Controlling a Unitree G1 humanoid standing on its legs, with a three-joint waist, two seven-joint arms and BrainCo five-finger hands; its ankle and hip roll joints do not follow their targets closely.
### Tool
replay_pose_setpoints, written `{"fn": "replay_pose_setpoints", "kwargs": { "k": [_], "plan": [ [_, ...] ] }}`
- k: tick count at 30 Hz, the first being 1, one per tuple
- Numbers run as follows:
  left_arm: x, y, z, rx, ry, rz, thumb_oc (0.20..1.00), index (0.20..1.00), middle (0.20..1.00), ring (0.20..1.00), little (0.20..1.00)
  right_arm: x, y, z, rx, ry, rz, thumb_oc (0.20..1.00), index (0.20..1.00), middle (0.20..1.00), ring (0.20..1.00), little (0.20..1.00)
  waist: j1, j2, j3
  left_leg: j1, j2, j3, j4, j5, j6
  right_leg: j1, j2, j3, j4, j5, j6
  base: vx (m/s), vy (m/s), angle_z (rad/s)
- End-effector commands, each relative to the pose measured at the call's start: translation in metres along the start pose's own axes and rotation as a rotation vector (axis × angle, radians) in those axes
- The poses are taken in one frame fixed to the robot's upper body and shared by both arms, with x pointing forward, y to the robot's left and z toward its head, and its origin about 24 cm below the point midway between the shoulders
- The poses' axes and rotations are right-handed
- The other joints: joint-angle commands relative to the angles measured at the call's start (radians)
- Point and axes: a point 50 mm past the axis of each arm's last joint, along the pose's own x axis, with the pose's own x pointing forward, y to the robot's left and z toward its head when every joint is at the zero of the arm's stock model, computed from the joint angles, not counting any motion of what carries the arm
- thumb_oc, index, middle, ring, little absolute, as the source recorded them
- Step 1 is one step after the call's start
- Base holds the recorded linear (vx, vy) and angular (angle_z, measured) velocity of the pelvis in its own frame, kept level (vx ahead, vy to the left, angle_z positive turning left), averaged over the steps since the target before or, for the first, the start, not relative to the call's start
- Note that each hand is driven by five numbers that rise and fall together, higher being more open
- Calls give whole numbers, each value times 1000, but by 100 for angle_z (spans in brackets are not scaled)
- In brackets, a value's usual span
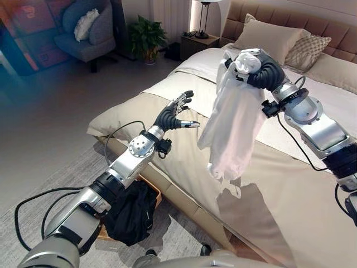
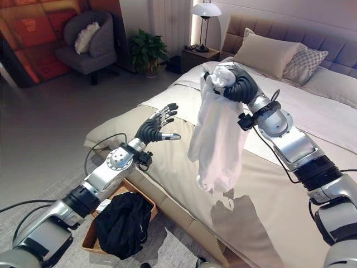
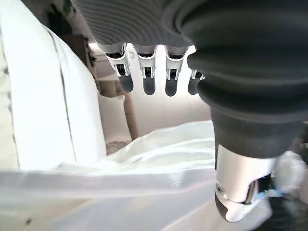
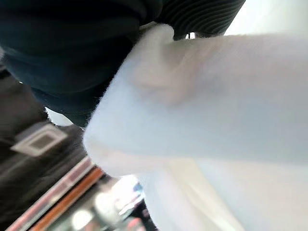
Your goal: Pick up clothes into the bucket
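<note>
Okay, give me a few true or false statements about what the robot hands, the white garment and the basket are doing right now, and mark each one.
1. The right robot hand holds a white garment hanging in the air above the bed. True.
2. The left robot hand is clenched round a black garment. False: its fingers are spread and hold nothing.
3. A black garment already lies in the basket on the floor beside the bed. True.
4. The white garment is lying flat on the pillows. False: it dangles from the raised right robot hand.
</note>
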Motion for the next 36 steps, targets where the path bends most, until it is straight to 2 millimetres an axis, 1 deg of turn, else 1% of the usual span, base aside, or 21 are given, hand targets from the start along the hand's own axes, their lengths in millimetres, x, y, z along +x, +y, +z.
{"fn": "replay_pose_setpoints", "kwargs": {
  "k": [1, 3, 4, 6, 8, 9, 12, 14, 17, 18, 23, 26, 27, 28, 29, 30, 32, 33, 34, 35, 36],
  "plan": [
    [19, -12, 18, -4, -46, -104, 1000, 1000, 1000, 1000, 1000, 11, 4, 36, 60, -182, 31, 200, 200, 200, 200, 200, -3, -37, -55, -48, -43, -5, 41, -32, -4, 5, -1, 27, 48, -51, 28, 0, -27, 6],
    [19, -22, 22, -49, -43, -196, 1000, 1000, 1000, 1000, 1000, 13, 11, 43, 74, -211, 73, 200, 200, 200, 200, 200, -6, -31, -57, -45, -42, -3, 41, -32, -6, 10, -1, 22, 45, -51, 27, 1, -11, 3],
    [19, -31, 22, -97, -21, -278, 1000, 1000, 1000, 1000, 1000, 15, 17, 46, 91, -222, 103, 200, 200, 200, 200, 200, -8, -26, -59, -42, -42, -2, 40, -32, -7, 11, -1, 20, 44, -50, 27, 0, 0, 0],
    [17, -38, 24, -107, 0, -351, 1000, 1000, 1000, 1000, 1000, 16, 22, 48, 103, -232, 129, 200, 200, 200, 200, 200, -8, -21, -61, -37, -41, -4, 38, -31, -9, 16, -1, 17, 38, -48, 27, 0, 0, 0],
    [17, -41, 26, -107, 8, -381, 1000, 1000, 1000, 1000, 1000, 17, 25, 50, 106, -238, 145, 200, 200, 200, 200, 200, -8, -20, -62, -35, -41, -4, 37, -30, -10, 19, -1, 15, 36, -48, 26, 0, 0, 0],
    [15, -48, 28, -112, 32, -466, 1000, 1000, 1000, 1000, 1000, 19, 31, 55, 107, -254, 180, 200, 200, 200, 200, 200, -11, -16, -64, -34, -41, -6, 37, -28, -13, 24, 0, 9, 31, -46, 25, 0, 0, 0],
    [14, -53, 27, -107, 79, -541, 1000, 1000, 1000, 1000, 1000, 20, 35, 58, 125, -271, 208, 200, 200, 200, 200, 200, -12, -10, -65, -33, -39, -8, 35, -25, -17, 27, 1, 2, 27, -46, 24, 5, -2, 2],
    [12, -60, 25, -136, 117, -598, 1000, 1000, 1000, 1000, 1000, 21, 38, 61, 119, -279, 223, 200, 200, 200, 200, 200, -15, -8, -66, -32, -39, -9, 33, -23, -19, 31, 1, -2, 26, -47, 23, 22, -1, 11],
    [8, -68, 22, -205, 172, -685, 1000, 1000, 1000, 1000, 1000, 23, 42, 62, 136, -285, 250, 200, 200, 200, 200, 200, -18, -4, -69, -28, -40, -7, 29, -23, -21, 36, 2, -8, 22, -47, 23, 29, 1, 10],
    [2, -74, 16, -260, 222, -729, 1000, 1000, 1000, 1000, 1000, 23, 46, 63, 150, -288, 265, 200, 200, 200, 200, 200, -19, -2, -71, -26, -40, -6, 27, -24, -21, 37, 2, -10, 22, -47, 24, 28, 6, 5],
    [1, -71, 17, -199, 196, -717, 1000, 1000, 1000, 1000, 1000, 24, 51, 61, 162, -289, 270, 200, 200, 200, 200, 200, -18, 0, -71, -22, -42, -6, 25, -24, -21, 38, -1, -15, 22, -45, 25, 0, 0, 0],
    [13, -60, 12, -95, 137, -558, 1000, 1000, 1000, 1000, 1000, 20, 55, 71, 211, -346, 259, 200, 200, 200, 200, 200, -10, -2, -66, -25, -46, -12, 23, -25, -17, 38, -5, -25, 27, -47, 25, 0, 0, 0],
    [13, -61, 11, -95, 137, -559, 1000, 1000, 1000, 1000, 1000, 20, 55, 71, 211, -345, 259, 200, 200, 200, 200, 200, -9, -1, -67, -25, -46, -12, 24, -25, -17, 38, -5, -25, 27, -48, 25, 2, 5, 4],
    [16, -61, 7, -120, 111, -477, 567, 567, 567, 567, 567, 18, 53, 78, 234, -387, 225, 200, 200, 200, 200, 200, -4, -3, -61, -27, -48, -15, 24, -26, -14, 34, -9, -31, 32, -49, 25, 9, 6, 4],
    [17, -59, 6, -127, 103, -444, 351, 351, 351, 351, 351, 17, 52, 79, 241, -394, 208, 200, 200, 200, 200, 200, -3, -4, -61, -28, -49, -16, 23, -27, -13, 34, -10, -33, 33, -50, 26, 15, 10, 5],
    [18, -57, 3, -159, 92, -392, 200, 200, 200, 200, 200, 15, 51, 80, 262, -405, 193, 200, 200, 200, 200, 200, -1, -5, -60, -29, -49, -17, 23, -28, -12, 32, -12, -36, 34, -50, 27, 21, 15, 4],
    [15, -55, -5, -227, 103, -332, 200, 200, 200, 200, 200, 11, 48, 81, 285, -415, 166, 200, 200, 200, 200, 200, 0, -6, -59, -29, -51, -16, 21, -29, -9, 30, -13, -37, 35, -52, 27, 21, 11, 4],
    [15, -55, -5, -227, 103, -332, 200, 200, 200, 200, 200, 11, 48, 81, 285, -415, 166, 200, 200, 200, 200, 200, 0, -6, -59, -28, -51, -16, 21, -29, -9, 30, -13, -37, 35, -52, 27, 28, 8, 5],
    [9, -54, -13, -320, 112, -280, 200, 200, 200, 200, 200, 6, 45, 79, 316, -418, 141, 495, 495, 495, 495, 495, 1, -6, -58, -27, -52, -15, 20, -31, -7, 30, -13, -36, 36, -53, 27, 28, 7, 4],
    [7, -54, -16, -356, 121, -269, 200, 200, 200, 200, 200, 4, 45, 79, 328, -420, 136, 589, 589, 589, 589, 589, 1, -6, -58, -25, -53, -14, 19, -32, -6, 31, -13, -36, 35, -54, 27, 40, 8, 3],
    [4, -54, -21, -395, 135, -251, 200, 200, 200, 200, 200, 3, 45, 77, 346, -413, 126, 1000, 1000, 1000, 1000, 1000, 1, -6, -58, -24, -53, -12, 18, -32, -6, 32, -13, -37, 33, -54, 27, 36, 6, 1]
  ]
}}
